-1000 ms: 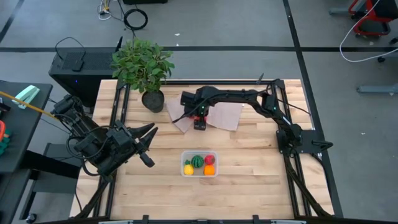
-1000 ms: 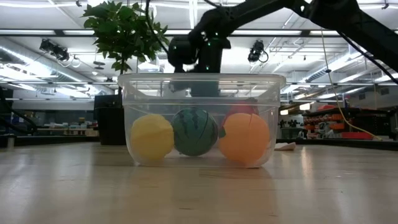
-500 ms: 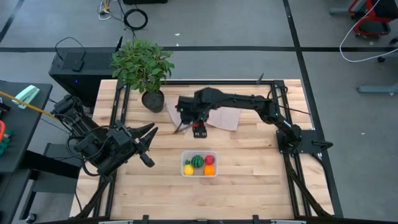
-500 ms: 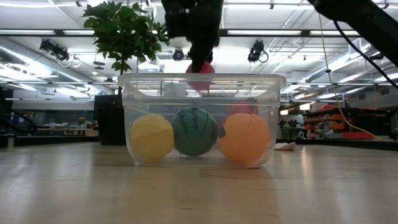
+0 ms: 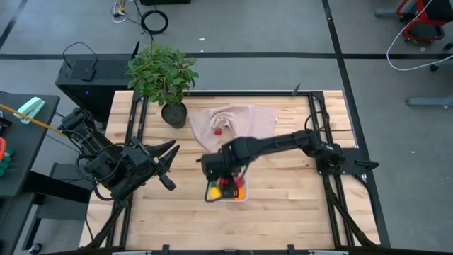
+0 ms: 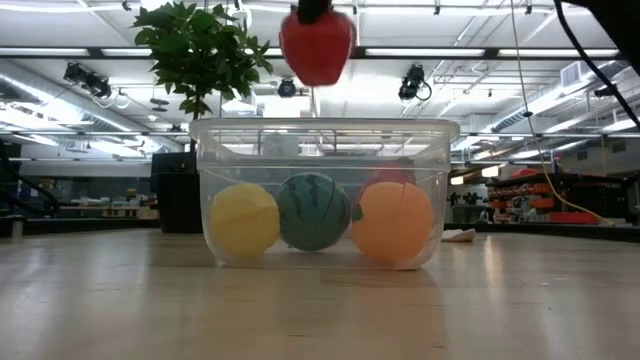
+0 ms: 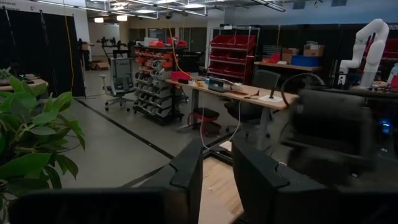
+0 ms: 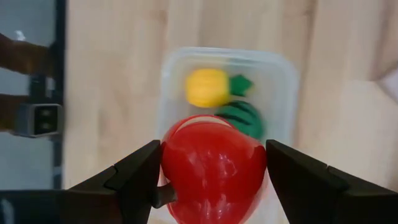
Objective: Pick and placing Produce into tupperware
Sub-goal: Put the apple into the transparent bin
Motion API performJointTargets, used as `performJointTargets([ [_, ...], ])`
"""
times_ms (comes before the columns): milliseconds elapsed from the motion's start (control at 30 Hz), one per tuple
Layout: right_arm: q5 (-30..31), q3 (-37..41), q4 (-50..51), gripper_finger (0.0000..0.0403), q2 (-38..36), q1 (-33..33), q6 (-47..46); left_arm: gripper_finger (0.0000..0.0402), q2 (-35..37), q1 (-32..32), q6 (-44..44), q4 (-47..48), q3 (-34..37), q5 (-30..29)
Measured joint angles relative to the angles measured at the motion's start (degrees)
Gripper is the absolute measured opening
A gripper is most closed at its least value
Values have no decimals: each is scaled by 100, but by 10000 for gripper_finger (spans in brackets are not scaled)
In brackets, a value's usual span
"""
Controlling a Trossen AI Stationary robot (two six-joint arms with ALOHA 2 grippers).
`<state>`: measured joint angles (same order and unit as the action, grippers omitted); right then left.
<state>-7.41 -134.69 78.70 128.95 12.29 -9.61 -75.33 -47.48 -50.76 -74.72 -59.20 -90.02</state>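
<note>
A: Where is the right gripper (image 8: 211, 180) in relation to the tupperware (image 5: 226, 188)?

B: Directly above it. In the high view the right arm reaches across the table and its end covers most of the container. The two fingers are clamped on a red piece of produce (image 6: 317, 44), one on each side of it.

A: And how high is that red piece?

B: In the low view it hangs clear above the tupperware's rim, not touching it.

A: What is already inside the tupperware?

B: A yellow piece (image 6: 243, 221), a dark green round piece (image 6: 312, 211) and an orange piece (image 6: 393, 222) sit in a row against the near wall. Another red piece (image 6: 390, 176) shows behind the orange one.

A: And the left gripper (image 7: 214, 171)?

B: It waits well away from the tupperware, near the table's left edge. Its fingers stand slightly apart with nothing between them.

A: Anything else near the tupperware?

B: A beige cloth (image 5: 233, 122) lies beyond it with something small and red on it, too small to make out, and a potted plant (image 5: 163, 74) stands beside the cloth.
</note>
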Motion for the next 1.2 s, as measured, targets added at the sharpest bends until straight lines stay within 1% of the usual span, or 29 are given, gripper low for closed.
performJointTargets([
  [167, 95, 34, -296, 283, -4, 353, -385, 88, 0, -45, 0, 0, 0, 0],
  [300, 171, 338, -718, 284, -9, 440, -815, 88, 0, -133, 2, 0, 0, 0],
  [433, 510, 721, -840, 284, -9, 442, -979, 91, 0, -219, 2, -2, 1, 0],
  [700, 887, 914, -845, 284, 0, 485, -1040, 83, 0, -396, 4, -2, 0, 0],
  [800, 1167, 911, -837, 284, 0, 614, -977, 83, 0, -427, 4, -1, 0, 1],
  [900, 1409, 861, -609, 284, 0, 826, -842, 87, 0, -426, 4, -1, 0, 0],
  [1033, 1367, 848, -238, 284, -2, 947, -1230, 91, 0, -426, 4, -2, 0, 0],
  [1200, 1383, 848, -219, 284, -2, 818, -1651, 86, 0, -424, 4, 0, 2, 0],
])
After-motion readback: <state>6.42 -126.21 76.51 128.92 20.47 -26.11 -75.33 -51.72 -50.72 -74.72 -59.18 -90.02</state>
